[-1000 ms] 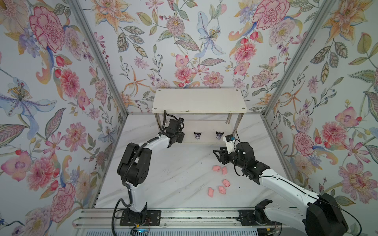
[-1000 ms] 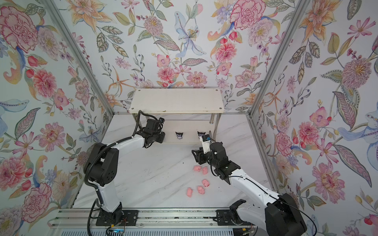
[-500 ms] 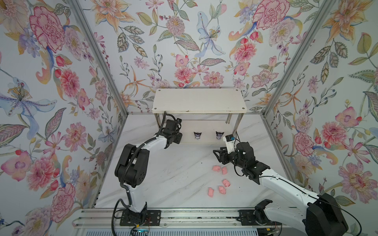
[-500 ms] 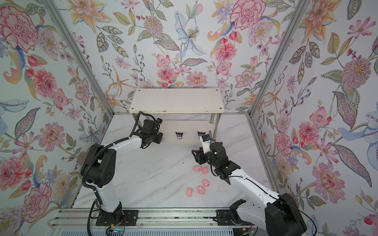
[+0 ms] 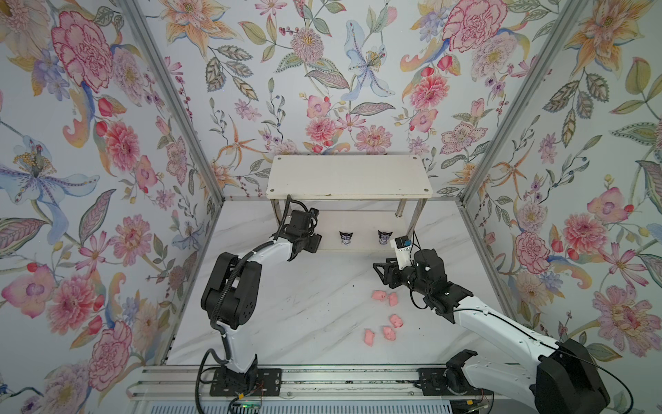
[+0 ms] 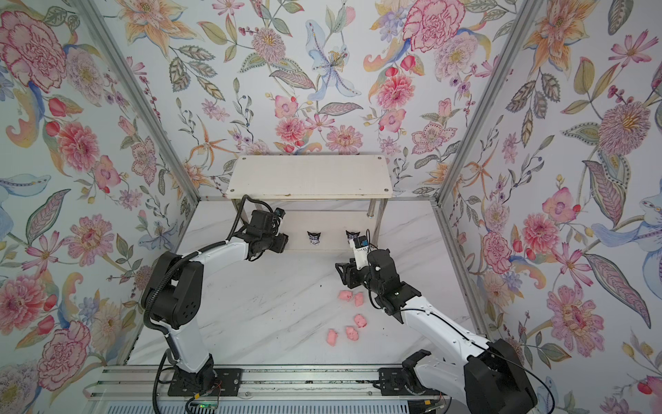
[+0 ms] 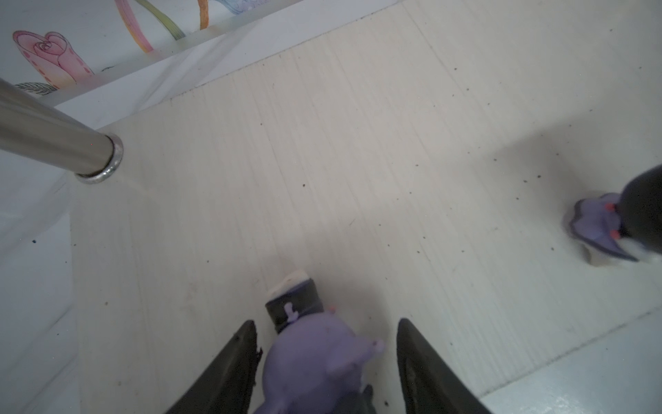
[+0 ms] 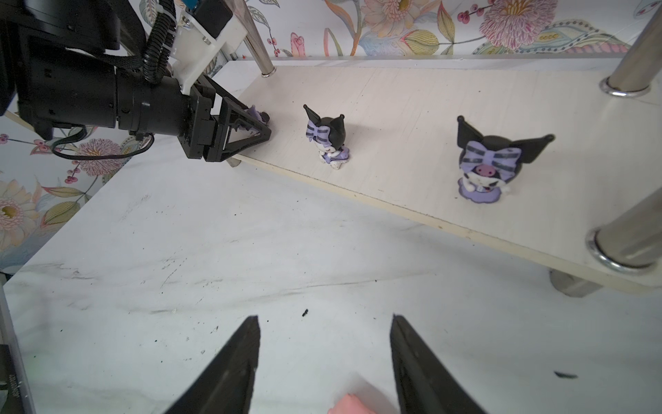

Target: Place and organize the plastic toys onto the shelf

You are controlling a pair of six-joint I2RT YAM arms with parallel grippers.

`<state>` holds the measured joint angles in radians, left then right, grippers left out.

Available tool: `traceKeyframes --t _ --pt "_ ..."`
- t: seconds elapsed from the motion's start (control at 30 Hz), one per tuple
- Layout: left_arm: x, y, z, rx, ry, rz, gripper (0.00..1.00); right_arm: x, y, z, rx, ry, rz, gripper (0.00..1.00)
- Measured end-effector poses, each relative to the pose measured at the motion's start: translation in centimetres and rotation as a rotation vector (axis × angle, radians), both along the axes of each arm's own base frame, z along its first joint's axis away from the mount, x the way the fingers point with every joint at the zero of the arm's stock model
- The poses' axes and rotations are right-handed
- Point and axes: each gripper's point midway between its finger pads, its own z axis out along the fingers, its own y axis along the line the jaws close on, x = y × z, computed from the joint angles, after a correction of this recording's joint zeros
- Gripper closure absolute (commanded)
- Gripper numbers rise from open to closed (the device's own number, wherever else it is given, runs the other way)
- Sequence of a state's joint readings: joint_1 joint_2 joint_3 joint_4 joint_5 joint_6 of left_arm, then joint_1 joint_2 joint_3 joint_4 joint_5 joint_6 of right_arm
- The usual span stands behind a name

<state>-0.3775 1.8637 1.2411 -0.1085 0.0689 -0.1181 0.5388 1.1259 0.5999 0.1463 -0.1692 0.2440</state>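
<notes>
L wrist cam only: third purple toy (image 7: 315, 358) is standing on the low board (image 7: 394, 125) of the shelf (image 5: 347, 177), right between the L jaws. Top views are hiding it behind the L arm (image 5: 272, 251).
L jaws: standing apart, not squeezing the toy. A gap is showing beside one jaw.
R wrist cam only: middle purple toy (image 8: 327, 138) & end purple toy (image 8: 490, 161) are showing their bows, standing up on that board.
R jaws: hanging wide apart over the tabletop (image 5: 304, 315), holding nothing.
Top views: five pink pigs (image 5: 389, 332) are lying on the tabletop near the R arm (image 5: 494, 322).
Since 1 sec ago: pigs, toys & R arm are staying put. L arm is barely shifting.
Room: white marble-look tabletop w/ dark specks, flower walls (image 5: 107, 143) all round.
</notes>
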Motion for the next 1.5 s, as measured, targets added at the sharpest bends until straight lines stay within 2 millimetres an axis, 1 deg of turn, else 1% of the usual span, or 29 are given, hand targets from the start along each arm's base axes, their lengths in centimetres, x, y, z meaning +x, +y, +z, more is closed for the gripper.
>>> traceKeyframes --t 0.17,0.37,0.47,0.67,0.73,0.8,0.83,0.93,1.0,1.03,1.07,1.13,1.17,1.2,1.27,1.33,1.4,1.43,1.5 --pt "-0.1 -0.2 0.2 -0.009 -0.001 -0.007 0.29 0.0 0.0 0.0 0.000 0.000 0.000 0.39" --pt "-0.2 -0.5 1.5 -0.032 -0.020 -0.021 0.26 0.0 0.0 0.0 0.000 0.000 0.000 0.39" --pt "-0.2 -0.5 3.0 -0.043 -0.049 -0.020 0.23 0.0 0.0 0.0 0.000 0.000 0.000 0.39" --pt "-0.3 -0.2 7.9 -0.081 -0.148 -0.017 0.21 -0.1 0.1 -0.1 0.001 0.005 0.006 0.38" --pt "-0.5 -0.2 9.1 -0.091 -0.171 -0.015 0.23 -0.1 0.1 -0.2 0.000 0.007 0.007 0.38" --pt "-0.8 0.0 9.7 -0.096 -0.179 -0.011 0.27 0.0 0.1 -0.2 0.000 0.007 0.006 0.38" --pt "-1.1 0.1 9.6 -0.096 -0.175 -0.008 0.29 -0.1 0.1 -0.2 0.000 0.008 0.007 0.38" --pt "-1.8 0.4 10.0 -0.109 -0.182 -0.001 0.32 -0.1 0.1 -0.2 0.000 0.008 0.007 0.38" --pt "-2.7 0.7 10.2 -0.117 -0.181 0.005 0.33 0.0 0.1 -0.2 0.000 0.008 0.006 0.39" --pt "-3.1 0.8 10.5 -0.125 -0.188 0.007 0.33 0.0 0.1 -0.3 -0.001 0.009 0.007 0.42" --pt "-3.9 0.9 10.8 -0.133 -0.190 0.008 0.33 0.0 0.1 -0.3 0.000 0.011 0.006 0.47" --pt "-5.3 1.0 10.9 -0.135 -0.195 0.012 0.33 0.0 0.1 -0.6 -0.003 0.020 0.005 0.61" --pt "-6.0 0.9 11.3 -0.140 -0.210 0.013 0.34 -0.1 0.2 -0.8 -0.006 0.032 0.004 0.67" --pt "-6.8 0.6 12.0 -0.150 -0.232 0.007 0.35 -0.2 0.3 -1.1 -0.016 0.045 0.005 0.72" --pt "-8.6 -0.2 13.6 -0.185 -0.283 -0.014 0.38 -0.5 0.8 -1.4 -0.042 0.055 0.020 0.78" --pt "-10.7 -0.5 14.7 -0.237 -0.329 -0.028 0.43 -1.3 1.8 -1.3 -0.067 0.053 0.052 0.83" --pt "-12.5 0.2 14.9 -0.280 -0.355 -0.018 0.47 -2.3 3.1 -1.2 -0.092 0.044 0.096 0.87" --pt "-13.1 0.6 14.8 -0.296 -0.365 -0.004 0.48 -2.8 3.6 -1.2 -0.107 0.040 0.114 0.88" --pt "-14.5 1.5 13.7 -0.325 -0.362 0.021 0.49 -4.0 4.1 -1.5 -0.139 0.041 0.141 0.88"
